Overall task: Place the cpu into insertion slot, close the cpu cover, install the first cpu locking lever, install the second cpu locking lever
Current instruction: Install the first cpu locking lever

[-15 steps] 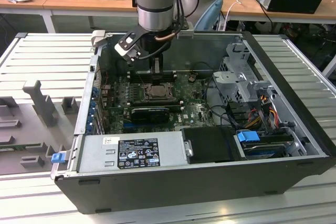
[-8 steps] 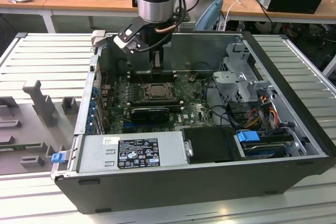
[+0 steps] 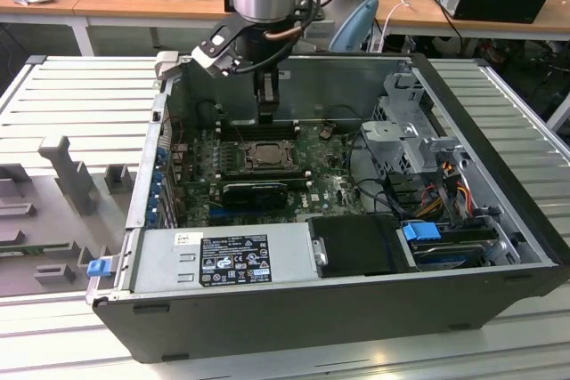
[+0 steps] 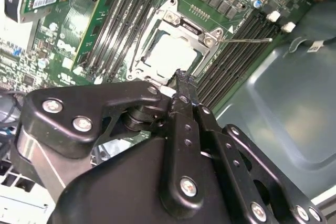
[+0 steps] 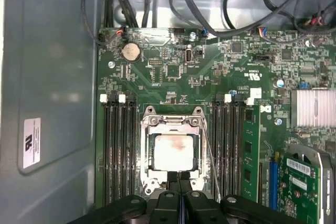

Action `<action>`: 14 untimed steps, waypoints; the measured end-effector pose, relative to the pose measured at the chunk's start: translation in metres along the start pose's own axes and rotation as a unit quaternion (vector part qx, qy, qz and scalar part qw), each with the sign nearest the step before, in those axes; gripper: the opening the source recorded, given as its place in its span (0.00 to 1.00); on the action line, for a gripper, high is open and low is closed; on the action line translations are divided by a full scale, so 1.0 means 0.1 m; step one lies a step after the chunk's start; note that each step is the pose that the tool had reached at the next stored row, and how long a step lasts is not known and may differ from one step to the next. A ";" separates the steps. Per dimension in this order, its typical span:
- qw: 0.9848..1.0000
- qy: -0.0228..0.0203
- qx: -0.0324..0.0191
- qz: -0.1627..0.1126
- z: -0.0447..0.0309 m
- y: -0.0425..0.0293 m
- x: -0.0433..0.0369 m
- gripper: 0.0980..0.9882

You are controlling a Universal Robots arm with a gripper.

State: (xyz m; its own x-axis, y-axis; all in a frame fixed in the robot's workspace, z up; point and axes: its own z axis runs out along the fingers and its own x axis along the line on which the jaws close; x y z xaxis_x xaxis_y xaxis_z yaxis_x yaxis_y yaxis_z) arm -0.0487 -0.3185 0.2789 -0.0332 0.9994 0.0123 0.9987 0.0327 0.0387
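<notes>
Hanging over the far edge of the insertion slot (image 5: 148, 182), the black jointed tool (image 5: 178, 179) is pressing its fingers together, gripping nothing. The cpu (image 5: 173, 151), a flat, pale silvery square, is lying face-up in the slot beneath the thin metal cpu cover (image 5: 170, 121), squared to the green motherboard (image 5: 173, 72); a thin wire lever (image 5: 210, 161) is slanting alongside.

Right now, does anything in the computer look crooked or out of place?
Yes. A thin metal lever beside the chip sticks out over the long black memory slots instead of lying tucked along the metal cover. Nothing looks broken or spilled.
</notes>
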 end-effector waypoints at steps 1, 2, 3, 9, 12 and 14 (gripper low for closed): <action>1.000 0.000 0.000 -0.011 0.000 0.000 0.000 0.01; 1.000 0.001 0.000 -0.021 -0.001 0.000 0.000 0.01; 0.999 0.001 0.000 -0.040 0.000 0.000 0.000 0.01; 0.998 0.002 0.001 -0.069 0.000 0.000 0.000 0.01; 0.997 0.003 0.001 -0.078 0.000 0.000 0.000 0.01; 0.997 0.003 0.001 -0.083 0.000 0.000 0.000 0.01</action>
State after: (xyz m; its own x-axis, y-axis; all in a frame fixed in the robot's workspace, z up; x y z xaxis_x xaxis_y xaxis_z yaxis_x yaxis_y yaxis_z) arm -0.0487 -0.3185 0.2790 -0.1986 0.9800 0.0117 0.9794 0.1980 0.0387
